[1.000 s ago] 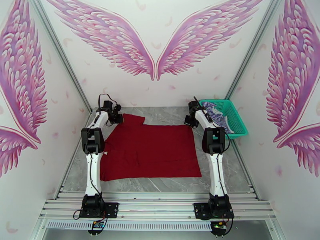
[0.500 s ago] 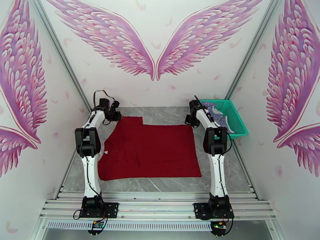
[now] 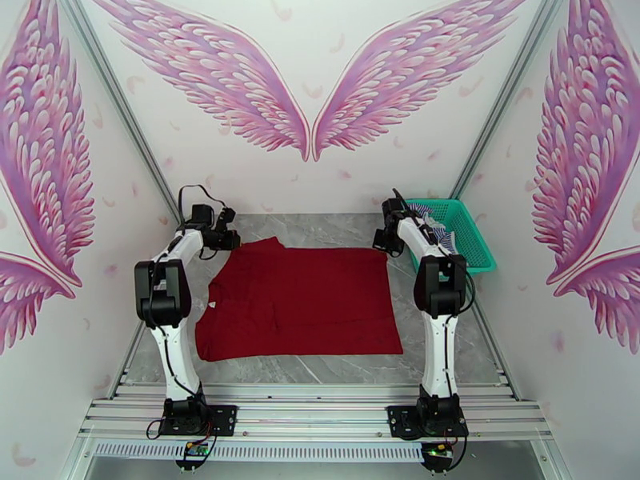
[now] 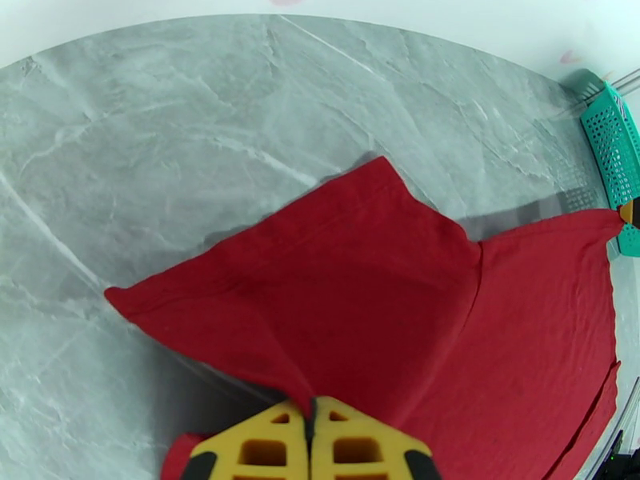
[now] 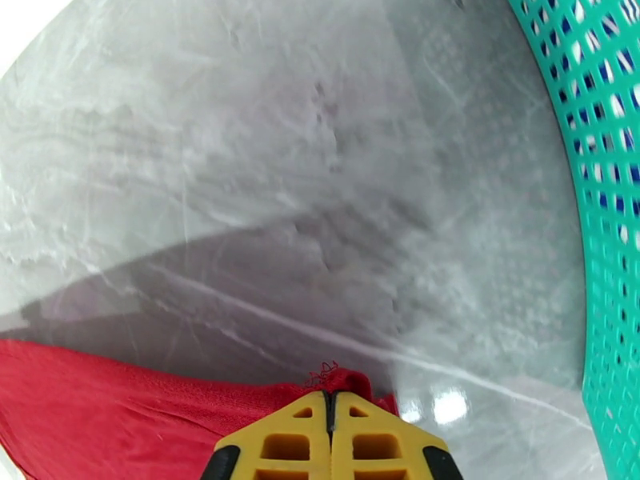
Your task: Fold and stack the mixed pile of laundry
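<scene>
Leftward and outward is where the left arm's elbow has swung since the earlier frame, and the left claw [image 3: 232, 240] has pulled the far left corner of the dark red T-shirt [image 3: 304, 302] into a small peak. The right claw [image 3: 386, 243] has edged slightly to the right at the far right corner.

From above, the T-shirt lies spread over the middle of the grey marble bench [image 3: 320, 226], its near hem straight and its left side rumpled. The teal basket [image 3: 478, 238] sits at the far right of the bench, just right of the right arm, with the striped shirt [image 3: 438, 234] heaped inside it. That shirt is too small there to show more than blue and white stripes.

The left wrist view adds what the top view cannot. The left claw [image 4: 312, 406] has its yellow fingers pressed together on a fold of the T-shirt [image 4: 360, 314], and the cloth fans away from the pinch, lifted off the bench [image 4: 160, 154]. A corner of the basket [image 4: 612, 138] appears at the right edge.

In the right wrist view the right claw [image 5: 328, 398] is likewise closed tight on the red edge [image 5: 120, 410], a few frayed threads poking above the fingertips. The mesh wall of the basket [image 5: 608, 194] curves close by on the right, and bare bench [image 5: 280, 194] lies beyond.
</scene>
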`<state>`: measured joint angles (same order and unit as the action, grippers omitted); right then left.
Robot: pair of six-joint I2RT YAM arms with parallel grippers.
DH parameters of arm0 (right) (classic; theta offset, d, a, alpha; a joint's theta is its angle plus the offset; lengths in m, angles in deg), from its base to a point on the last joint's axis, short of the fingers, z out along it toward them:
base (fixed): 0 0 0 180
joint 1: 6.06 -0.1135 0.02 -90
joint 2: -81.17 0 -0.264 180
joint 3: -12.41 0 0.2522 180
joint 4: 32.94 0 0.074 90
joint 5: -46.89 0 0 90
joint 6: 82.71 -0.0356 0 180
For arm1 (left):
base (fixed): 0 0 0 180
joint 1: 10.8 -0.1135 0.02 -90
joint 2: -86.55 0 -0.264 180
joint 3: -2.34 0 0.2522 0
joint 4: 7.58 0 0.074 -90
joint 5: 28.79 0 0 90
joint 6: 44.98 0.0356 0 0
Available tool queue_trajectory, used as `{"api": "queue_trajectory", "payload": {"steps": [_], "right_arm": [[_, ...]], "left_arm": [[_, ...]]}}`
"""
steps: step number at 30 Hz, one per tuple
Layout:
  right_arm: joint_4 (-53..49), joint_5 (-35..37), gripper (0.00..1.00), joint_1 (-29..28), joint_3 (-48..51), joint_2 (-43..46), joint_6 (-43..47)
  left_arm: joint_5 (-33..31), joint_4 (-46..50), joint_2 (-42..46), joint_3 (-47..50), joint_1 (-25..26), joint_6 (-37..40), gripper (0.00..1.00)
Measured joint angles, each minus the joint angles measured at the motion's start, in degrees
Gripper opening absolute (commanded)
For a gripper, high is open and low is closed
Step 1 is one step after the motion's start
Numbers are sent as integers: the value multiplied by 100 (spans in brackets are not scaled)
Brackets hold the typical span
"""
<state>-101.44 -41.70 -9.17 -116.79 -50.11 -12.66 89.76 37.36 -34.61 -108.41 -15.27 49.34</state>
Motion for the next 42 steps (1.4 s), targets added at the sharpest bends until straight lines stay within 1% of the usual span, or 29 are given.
{"api": "queue_trajectory", "payload": {"steps": [6,10,14,15,16,17,19,20,21,22,25,26,29,31,33,38,42], "right_arm": [[221,-101,0,0,938,557,33],[389,-190,0,0,1661,1069,52],[702,-321,0,0,2500,1650,57],[782,-343,0,0,2717,1779,59],[857,-365,0,0,2892,1869,61],[927,-382,0,0,3091,1961,72],[1051,-424,1,0,3397,2050,79],[1137,-442,5,0,3539,2063,81],[1213,-450,8,0,3663,2063,81],[1274,-450,12,0,3779,2063,79],[1405,-446,36,0,4030,2063,98],[1443,-448,41,0,4081,2063,87],[1541,-444,44,0,4103,2063,74],[1582,-442,44,0,4103,2070,72],[1604,-422,45,0,4100,2072,66],[1609,-352,50,0,4100,2074,20],[1626,-343,53,-15,4100,2107,7]], "left_arm": [[-48,-251,625,874,-2,-2,0],[-153,-337,1261,1628,-2,-2,0],[-284,-402,1908,2356,-4,-9,3],[-304,-404,2055,2551,-4,-28,9],[-319,-396,2170,2704,-2,-46,23],[-354,-382,2288,2885,-2,-72,31],[-444,-363,2457,3163,-2,-166,43],[-527,-352,2549,3320,-2,-216,52],[-625,-334,2625,3442,-2,-273,57],[-739,-295,2682,3523,-2,-332,59],[-1084,-142,2780,3569,-2,-474,61],[-1172,-76,2796,3543,0,-525,61],[-1504,229,2774,3185,125,-695,58],[-1810,468,2658,2647,365,-844,54],[-2127,599,2361,1882,708,-1084,54],[-2916,863,1268,365,1613,-1998,56],[-3241,1200,125,-483,2107,-2610,57]]}}
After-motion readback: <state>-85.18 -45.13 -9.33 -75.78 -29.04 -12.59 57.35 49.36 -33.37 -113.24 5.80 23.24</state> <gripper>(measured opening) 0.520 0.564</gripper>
